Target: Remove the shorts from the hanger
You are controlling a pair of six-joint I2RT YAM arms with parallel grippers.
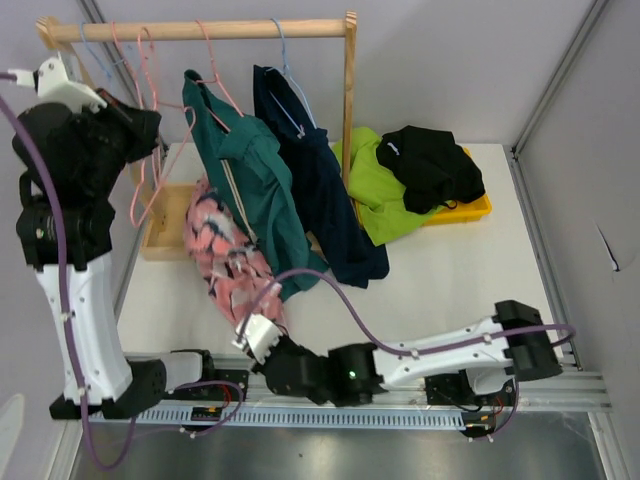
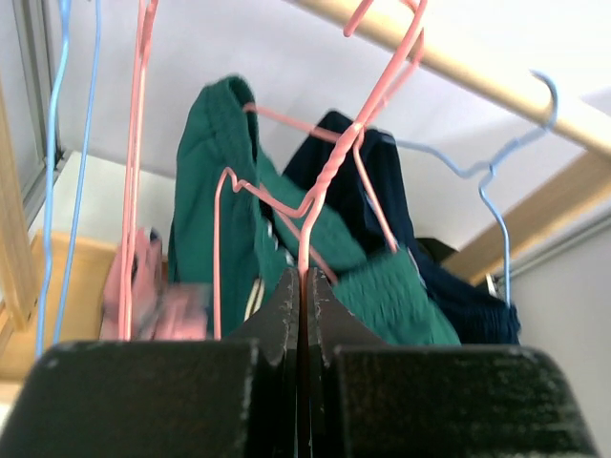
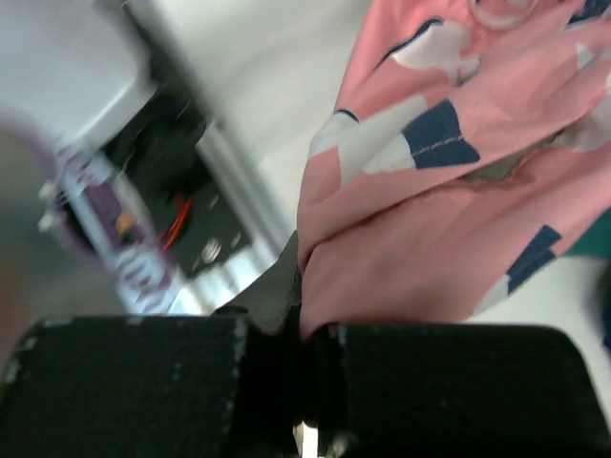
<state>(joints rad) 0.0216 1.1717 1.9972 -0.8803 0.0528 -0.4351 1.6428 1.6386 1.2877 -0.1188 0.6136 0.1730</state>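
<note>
The pink patterned shorts (image 1: 225, 250) are off the hanger and stretch from beside the wooden tray down to the table's front. My left gripper (image 1: 150, 125) is raised beside the rack and shut on the pink hanger's wire (image 2: 329, 172), which runs up between its closed jaws (image 2: 304, 277). My right gripper (image 1: 268, 325) is low near the front edge, shut on a fold of the pink shorts (image 3: 430, 219), with the cloth pinched at its jaws (image 3: 304, 286).
Green shorts (image 1: 250, 180) and navy shorts (image 1: 320, 190) hang on the wooden rack (image 1: 200, 30), close to the pink shorts. Empty blue and pink hangers (image 1: 90, 55) hang at the far left. A wooden tray (image 1: 165, 235) sits below. A yellow tray (image 1: 480, 210) holds lime and black clothes.
</note>
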